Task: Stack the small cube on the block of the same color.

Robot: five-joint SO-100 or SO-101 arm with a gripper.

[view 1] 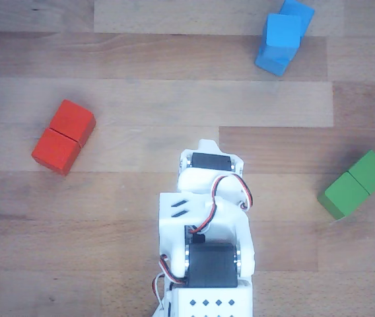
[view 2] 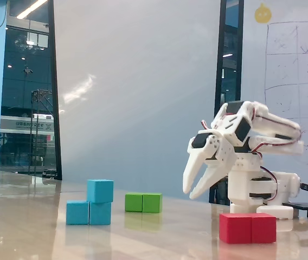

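Observation:
The small light-blue cube (view 2: 100, 190) sits on top of the oblong blue block (view 2: 88, 213), over its right half in the fixed view. In the other view the cube (view 1: 283, 30) lies on the block (view 1: 273, 61) at the top right. My gripper (view 2: 190, 194) hangs in the air well to the right of the stack. Its fingers point down and left and stand slightly apart with nothing between them. In the other view the arm (view 1: 207, 218) is folded back at the bottom centre, far from the stack.
A red oblong block (view 1: 63, 137) lies at the left and a green oblong block (view 1: 356, 185) at the right of the wooden table (view 1: 148, 99). In the fixed view the red block (view 2: 248, 227) is in front of the arm's base.

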